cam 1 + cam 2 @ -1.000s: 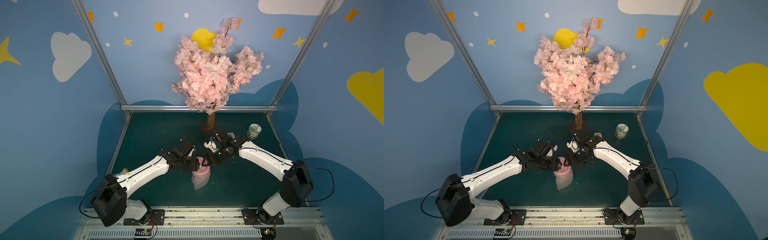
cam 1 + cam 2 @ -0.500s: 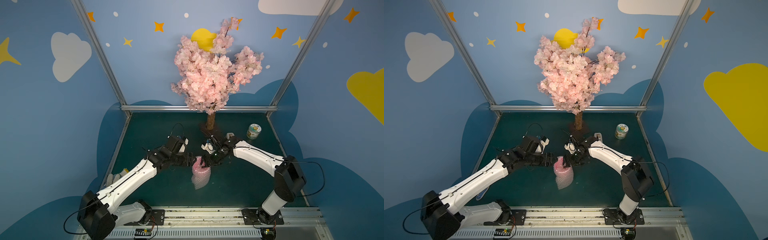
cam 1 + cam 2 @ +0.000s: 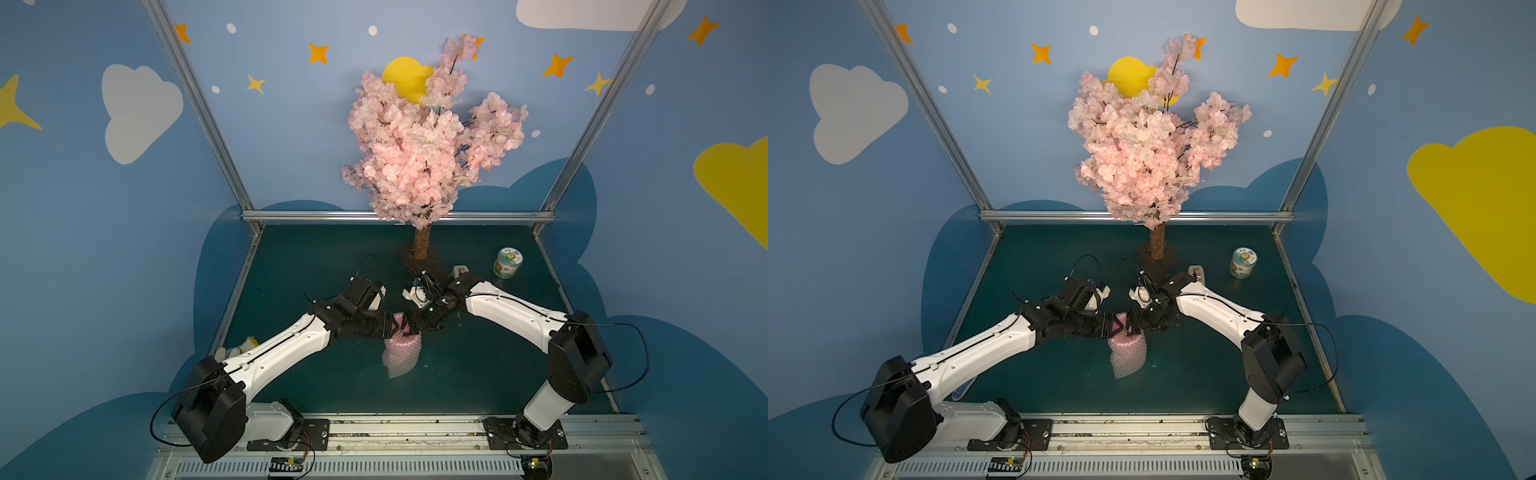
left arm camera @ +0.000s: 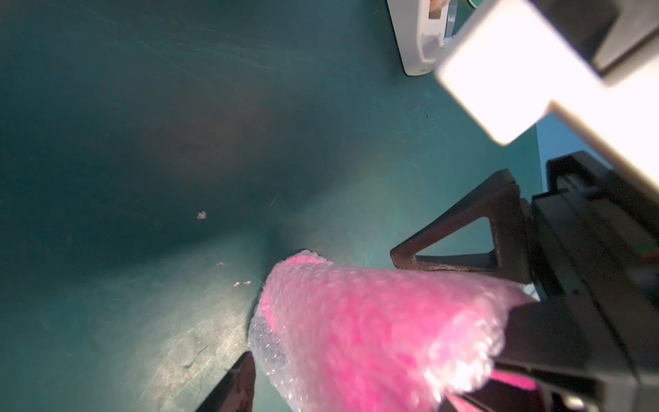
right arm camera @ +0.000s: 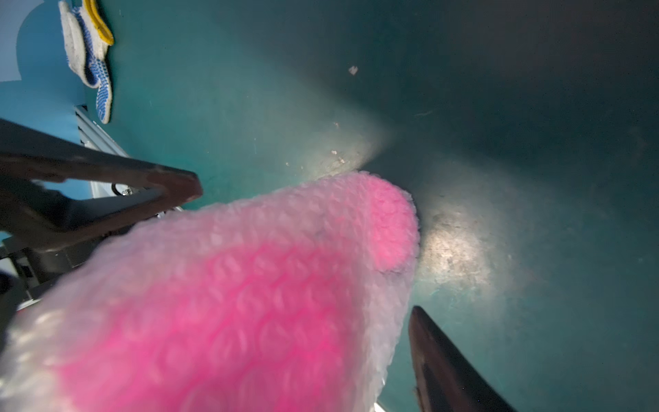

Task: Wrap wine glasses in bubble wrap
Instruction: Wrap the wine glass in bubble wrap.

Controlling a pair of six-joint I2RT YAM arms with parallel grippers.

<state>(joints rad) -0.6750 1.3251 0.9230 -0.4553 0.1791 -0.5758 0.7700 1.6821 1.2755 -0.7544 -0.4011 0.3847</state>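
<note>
Goblet (image 4: 356, 339) is lying inside the wrap (image 3: 399, 357), at the middle of the table (image 3: 311, 270), between the two arms; long axis is running from the cup end, up at the fingers, to the foot end, which is pointing down and toward the arm bases; whether the foot is touching the table, cannot tell; left gripper (image 3: 393, 326) and right gripper (image 3: 409, 325) are meeting at the cup end from opposite sides, neither clearly nearer; right jaws are standing wide, straddling the bundle; one finger (image 4: 504, 221) is lying along the wrap, its mate (image 5: 449, 367) just beside it; left: one finger (image 4: 237, 381) is showing at the loose wrap edge, its mate on the other side of the bundle; pressing or merely bracketing, cannot tell for either. Judgement: the next move is turning on which arm is bearing the cup end while the wrap is being closed there.
</note>
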